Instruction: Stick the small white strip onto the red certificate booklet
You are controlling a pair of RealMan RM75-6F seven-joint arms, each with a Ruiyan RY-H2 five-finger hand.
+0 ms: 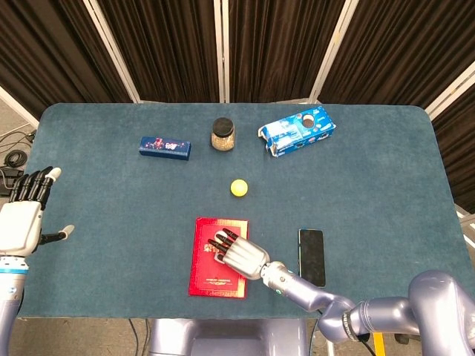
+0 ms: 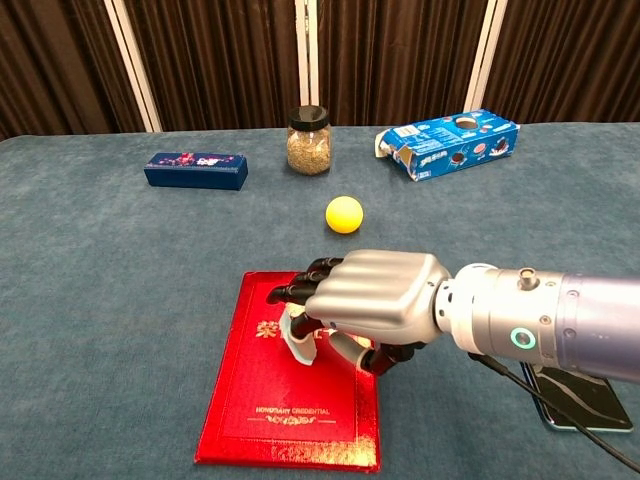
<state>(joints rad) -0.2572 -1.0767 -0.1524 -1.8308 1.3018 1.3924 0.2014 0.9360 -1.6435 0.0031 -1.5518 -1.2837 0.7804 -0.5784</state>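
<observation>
The red certificate booklet (image 1: pixel 211 279) (image 2: pixel 270 412) lies flat near the table's front edge, gold lettering on its cover. My right hand (image 1: pixel 239 254) (image 2: pixel 376 301) hovers low over its upper half, fingers curled down. The small white strip (image 2: pixel 297 341) shows under the fingertips, touching or just above the cover; the head view hides it. My left hand (image 1: pixel 22 219) is off the table's left edge, fingers spread, holding nothing, and only the head view shows it.
A yellow ball (image 1: pixel 238 188) (image 2: pixel 344 214) sits just beyond the booklet. Further back stand a jar (image 1: pixel 223 134) (image 2: pixel 309 141), a dark blue box (image 1: pixel 164 147) (image 2: pixel 196 169) and an opened blue cookie box (image 1: pixel 297 130) (image 2: pixel 450 143). A phone (image 1: pixel 312 256) lies right of the booklet.
</observation>
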